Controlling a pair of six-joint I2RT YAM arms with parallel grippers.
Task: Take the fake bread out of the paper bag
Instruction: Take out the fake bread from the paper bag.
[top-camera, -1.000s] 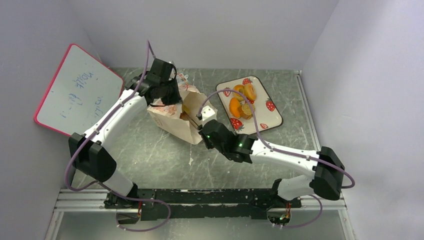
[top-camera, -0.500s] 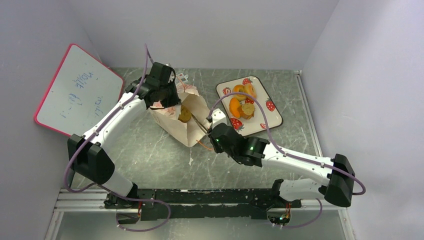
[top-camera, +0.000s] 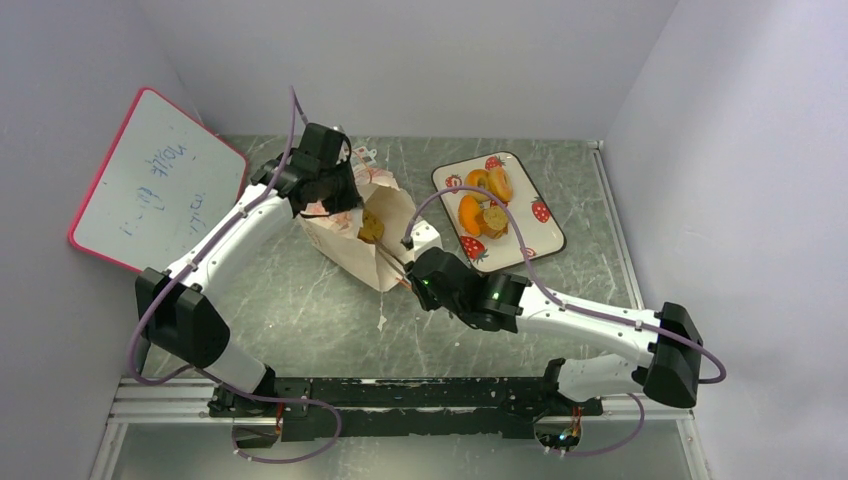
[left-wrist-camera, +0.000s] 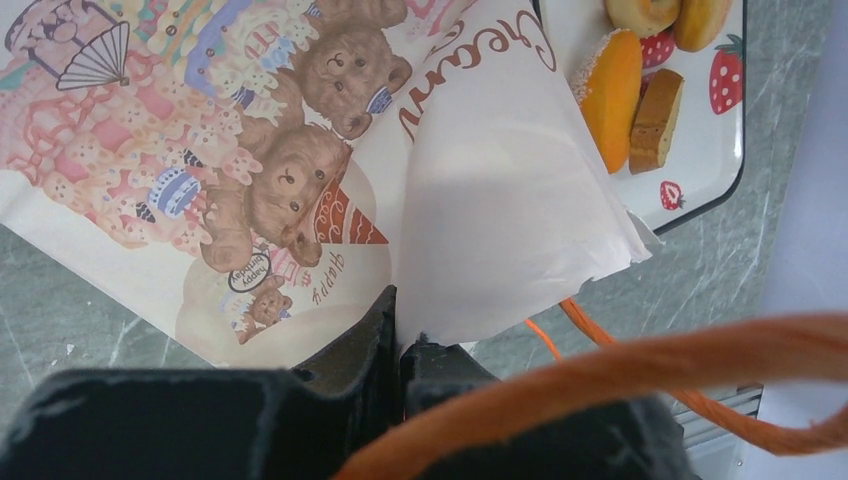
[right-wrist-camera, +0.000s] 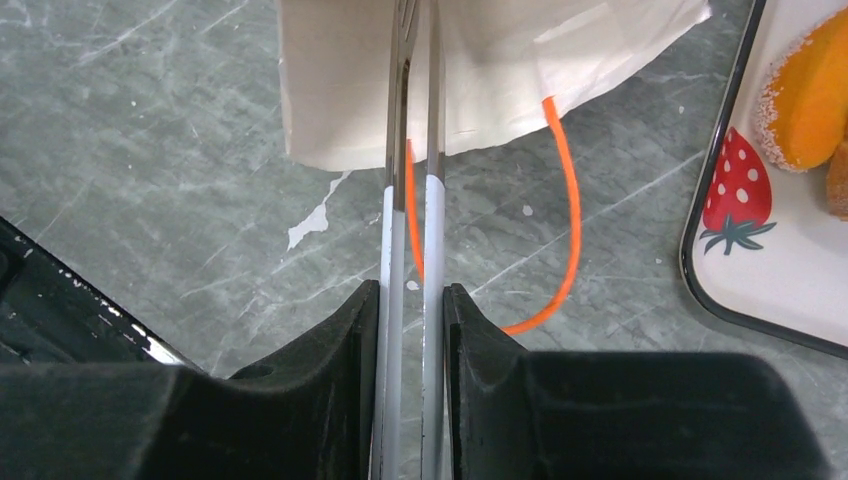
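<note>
The paper bag (top-camera: 345, 243) lies on its side with its mouth toward the right. One brown piece of fake bread (top-camera: 371, 228) shows inside the mouth. My left gripper (left-wrist-camera: 398, 320) is shut on the bag's paper edge (left-wrist-camera: 500, 200), and the bear print (left-wrist-camera: 280, 170) lies just beyond it. My right gripper (right-wrist-camera: 412, 295) is shut on a pair of metal tongs (right-wrist-camera: 432, 150). The tongs point at the bag's mouth (right-wrist-camera: 480, 80), and their tips run out of the wrist view. Several more bread pieces (top-camera: 484, 203) lie on the strawberry tray (top-camera: 540, 235).
An orange cord handle (right-wrist-camera: 568, 220) loops on the table below the bag's mouth, and another (left-wrist-camera: 620, 375) crosses close in front of the left wrist camera. A whiteboard (top-camera: 155, 180) leans at the far left. Grey walls close in the table.
My right arm drew the tongs back a little toward the near right, then edged back toward the mouth. The bag's mouth now gapes wider. The left grip is unchanged.
</note>
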